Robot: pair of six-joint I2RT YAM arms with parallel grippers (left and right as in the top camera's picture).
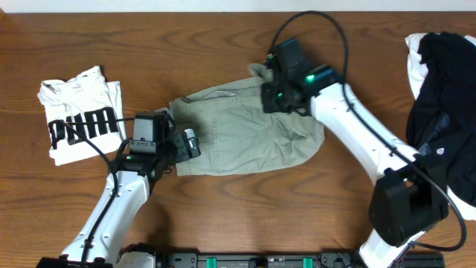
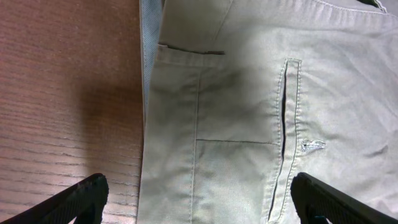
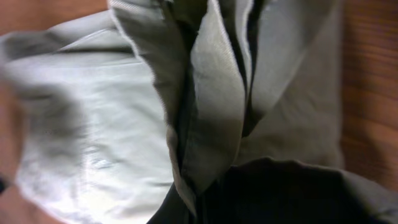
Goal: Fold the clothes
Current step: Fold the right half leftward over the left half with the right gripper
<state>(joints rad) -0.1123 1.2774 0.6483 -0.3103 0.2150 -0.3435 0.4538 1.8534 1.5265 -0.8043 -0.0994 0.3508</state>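
The khaki shorts lie mid-frame, between a folded PUMA T-shirt at left and a dark clothes pile at right. The left gripper is spread wide over them. The right gripper pinches their top edge.

The right gripper holds part of the shorts up in the air, and from above its own body hides its tips. Its wrist view is full of blurry cloth, so the tips do not show there either. In the left wrist view the left gripper shows only the ends of its fingers; the bottom edge cuts off the rest. The dark pile runs off the right edge
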